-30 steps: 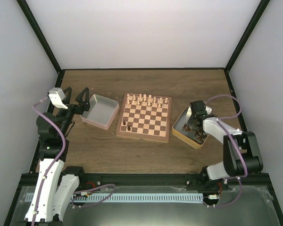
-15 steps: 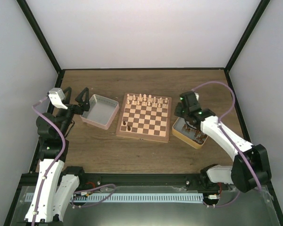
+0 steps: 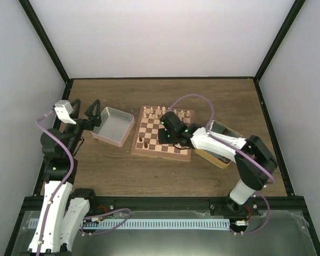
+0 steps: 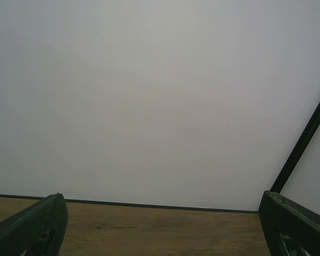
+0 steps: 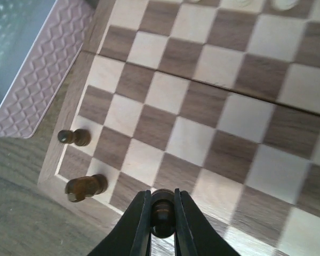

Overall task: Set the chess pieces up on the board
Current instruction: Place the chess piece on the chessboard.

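Reaching left over the board (image 5: 230,114), the right gripper (image 5: 161,220) clamps one dark chess piece (image 5: 161,206) above its near rows. Two dark pieces (image 5: 85,186) occupy left-edge squares. The left gripper (image 3: 87,110) hangs spread beside the pink tin (image 3: 110,140).

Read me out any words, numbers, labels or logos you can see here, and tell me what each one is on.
None: no word, number or logo can be read in any view.
The board: plain squares, no letters or digits on the rim that shows.
The pink tin: only an embossed diamond pattern.
The piece in the right gripper: unmarked.
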Available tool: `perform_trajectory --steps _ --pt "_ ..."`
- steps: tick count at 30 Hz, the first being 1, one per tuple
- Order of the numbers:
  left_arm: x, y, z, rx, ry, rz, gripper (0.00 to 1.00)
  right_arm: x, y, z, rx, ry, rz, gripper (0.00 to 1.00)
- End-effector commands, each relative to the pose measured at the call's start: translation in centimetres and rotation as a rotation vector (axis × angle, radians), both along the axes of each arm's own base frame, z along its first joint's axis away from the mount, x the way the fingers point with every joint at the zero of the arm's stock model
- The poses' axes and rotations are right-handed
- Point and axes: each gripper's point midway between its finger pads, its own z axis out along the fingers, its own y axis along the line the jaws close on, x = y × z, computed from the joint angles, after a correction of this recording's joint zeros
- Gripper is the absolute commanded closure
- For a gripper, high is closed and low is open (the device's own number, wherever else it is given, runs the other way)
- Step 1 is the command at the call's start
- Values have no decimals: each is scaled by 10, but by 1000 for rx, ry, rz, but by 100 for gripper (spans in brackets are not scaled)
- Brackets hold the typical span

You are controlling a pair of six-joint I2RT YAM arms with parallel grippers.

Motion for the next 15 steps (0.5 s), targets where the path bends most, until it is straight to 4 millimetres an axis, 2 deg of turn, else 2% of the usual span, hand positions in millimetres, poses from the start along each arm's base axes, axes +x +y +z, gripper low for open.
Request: perform_trajectory --steps 1,9,15 --pt "-2 0 2 -4 -17 -3 0 3 41 14 84 -15 79 90" --pt "-2 1 2 -4 -16 -1 0 10 68 -16 93 109 62 90" --pt "-2 0 2 -3 -16 -3 0 7 81 -22 93 130 110 89"
